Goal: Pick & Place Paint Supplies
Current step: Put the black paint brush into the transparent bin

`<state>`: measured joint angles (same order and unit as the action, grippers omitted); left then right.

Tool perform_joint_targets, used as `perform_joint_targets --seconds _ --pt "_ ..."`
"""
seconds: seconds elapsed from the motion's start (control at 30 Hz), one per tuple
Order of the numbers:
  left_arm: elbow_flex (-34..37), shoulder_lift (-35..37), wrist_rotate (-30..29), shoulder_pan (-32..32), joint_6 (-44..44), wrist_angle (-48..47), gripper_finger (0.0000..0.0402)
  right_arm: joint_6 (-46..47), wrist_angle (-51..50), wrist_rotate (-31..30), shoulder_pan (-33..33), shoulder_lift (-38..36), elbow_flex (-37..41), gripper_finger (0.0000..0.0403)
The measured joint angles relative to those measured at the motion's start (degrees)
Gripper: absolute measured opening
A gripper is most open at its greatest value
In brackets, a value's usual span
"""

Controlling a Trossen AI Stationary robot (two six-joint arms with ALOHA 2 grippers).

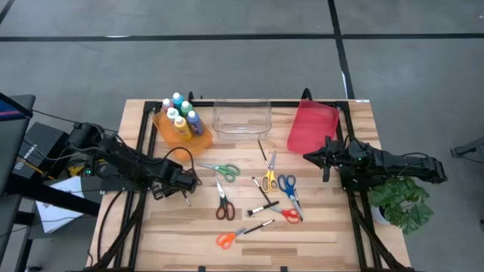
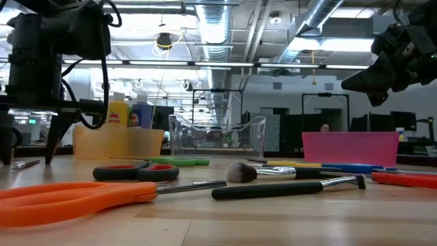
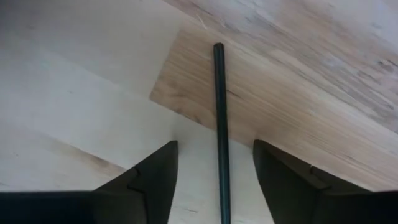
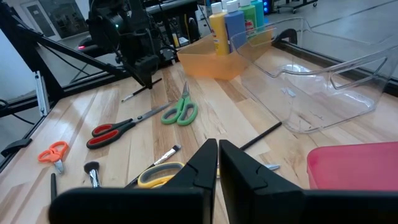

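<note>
While the left gripper [image 1: 187, 183] hangs low over the left part of the counter [image 1: 318, 234], its jaws stand apart on either side of a thin dark paintbrush [image 3: 219, 124] that lies flat on the wood; the wrist view shows a gap between each jaw and the handle, so nothing is gripped. In the high view that brush [image 1: 187, 199] sits just beside the gripper's tip.

Behind it, at the far left edge, the orange bin [image 1: 168, 132] holds the paint bottles [image 1: 180, 117] upright. Next along the far edge comes the clear bin [image 1: 242, 119], then the red bin [image 1: 311, 126].

Across the middle of the counter the loose supplies are spread: green scissors [image 1: 221, 170] nearest the left gripper, red-and-black scissors [image 1: 223, 204] in front of them, and orange scissors [image 1: 228, 239] closest to the near edge. A little further right lie yellow scissors [image 1: 269, 177], blue scissors [image 1: 289, 189] and red scissors [image 1: 288, 214], with several more brushes among them, one with a bushy head [image 2: 240, 172]. How many brushes there are in that cluster is hard to say from above.

The right gripper [image 1: 308, 157] hovers off the surface near the red bin, its jaws pressed together with nothing between them.
</note>
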<state>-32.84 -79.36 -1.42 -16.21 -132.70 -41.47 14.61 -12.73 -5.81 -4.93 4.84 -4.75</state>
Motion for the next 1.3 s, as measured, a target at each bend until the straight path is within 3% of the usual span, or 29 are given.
perform_joint_targets --seconds 0.27,0.6,1.3 --pt "0.1 0.2 0.8 0.0 -1.2 0.3 0.0138 0.0 0.0 0.0 0.0 0.0 0.0 0.0014" --pt "0.2 0.3 0.4 0.0 -0.8 0.0 0.0012 0.0 0.0 0.0 0.0 0.0 0.0 0.0014" --pt "-2.9 0.1 -0.7 0.0 0.4 0.0 0.0004 0.0 0.0 0.0 0.0 0.0 0.0 0.0014"
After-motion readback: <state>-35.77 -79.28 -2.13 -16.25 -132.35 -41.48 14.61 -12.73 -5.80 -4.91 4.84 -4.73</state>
